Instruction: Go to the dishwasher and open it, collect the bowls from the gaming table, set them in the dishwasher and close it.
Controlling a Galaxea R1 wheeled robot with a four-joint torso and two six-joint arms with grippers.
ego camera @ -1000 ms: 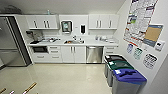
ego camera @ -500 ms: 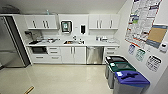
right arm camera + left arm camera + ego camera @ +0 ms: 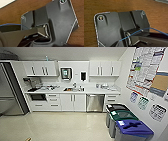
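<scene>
Facing a kitchenette from across bare floor, dishwasher [image 3: 95,103] dead ahead and slightly right, shut under the far tabletop [image 3: 100,92] beside white cabinets [image 3: 72,102], bar handle running left-right; gripper state impossible to tell on either arm.

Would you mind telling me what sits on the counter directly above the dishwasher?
Above the closed dishwasher runs the white counter; a few small pale items stand near the wall, too blurred to identify. The dishwasher's shut door hides its inside.
</scene>
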